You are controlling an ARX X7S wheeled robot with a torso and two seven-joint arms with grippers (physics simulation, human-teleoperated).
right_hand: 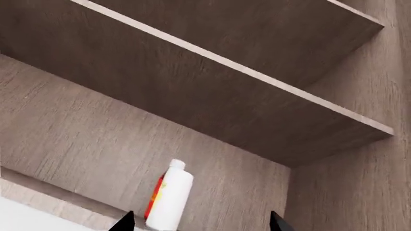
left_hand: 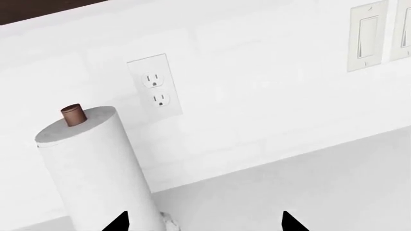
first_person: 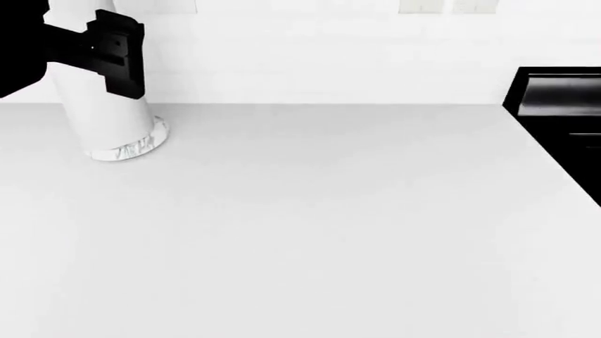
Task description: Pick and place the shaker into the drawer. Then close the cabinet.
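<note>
The shaker (right_hand: 169, 197) stands upright inside the brown cabinet (right_hand: 212, 110) near its back wall, directly ahead of the spread, empty right end effector (right_hand: 200, 222), seemingly lined up to reach it, while the spread left end effector (left_hand: 204, 222) idles beside the paper towel roll (left_hand: 96, 168) at the worktop's (first_person: 329, 232) back edge

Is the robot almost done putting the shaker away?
No, barely started. The shaker stands upright on a cabinet shelf, unheld. The right gripper faces it, fingers open and empty; the left gripper, also open, points at the paper towel roll. Grabbing it, putting it in the drawer and closing the cabinet remain.
</note>
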